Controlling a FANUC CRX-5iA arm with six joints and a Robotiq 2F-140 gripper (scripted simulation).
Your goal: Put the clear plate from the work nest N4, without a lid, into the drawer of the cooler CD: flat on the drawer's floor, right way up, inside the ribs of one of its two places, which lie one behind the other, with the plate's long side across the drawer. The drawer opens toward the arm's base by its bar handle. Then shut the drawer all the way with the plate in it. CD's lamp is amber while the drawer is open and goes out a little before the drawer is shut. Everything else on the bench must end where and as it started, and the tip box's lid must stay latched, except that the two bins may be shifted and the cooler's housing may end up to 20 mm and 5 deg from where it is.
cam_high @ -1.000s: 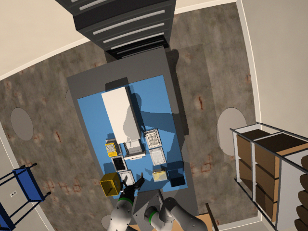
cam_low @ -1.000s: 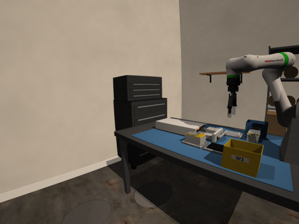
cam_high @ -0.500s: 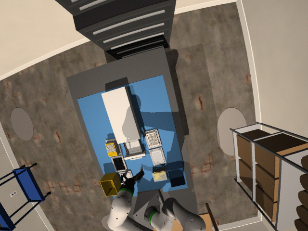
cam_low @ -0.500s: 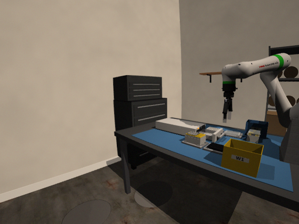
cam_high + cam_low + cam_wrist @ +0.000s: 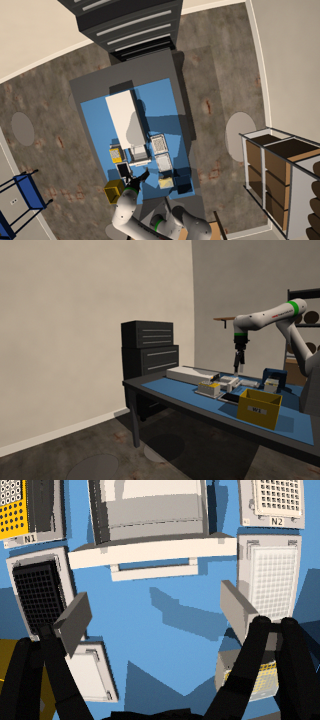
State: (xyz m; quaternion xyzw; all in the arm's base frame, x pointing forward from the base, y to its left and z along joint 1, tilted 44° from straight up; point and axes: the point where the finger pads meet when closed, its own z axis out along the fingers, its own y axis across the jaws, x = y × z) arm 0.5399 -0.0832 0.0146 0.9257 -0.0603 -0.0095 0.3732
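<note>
My hand [image 5: 156, 616] is hanging wide open above the bench [image 5: 180, 405], gripping nothing, just in front of the cooler's drawer [image 5: 150, 496], which is standing open with its bar handle [image 5: 155, 571] facing me. The clear plate [image 5: 274, 582] is sitting in its nest to the drawer's right, apart from my fingers.

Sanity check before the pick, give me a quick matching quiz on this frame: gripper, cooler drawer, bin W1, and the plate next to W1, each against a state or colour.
Things:
1. gripper
2. cooler drawer
3. bin W1
4. plate next to W1

States or colours:
A. black
B. yellow
C. pulled out toward the arm
D. jaws apart, nothing held

Pairs: 1-D, 2-C, 3-B, 4-A
</note>
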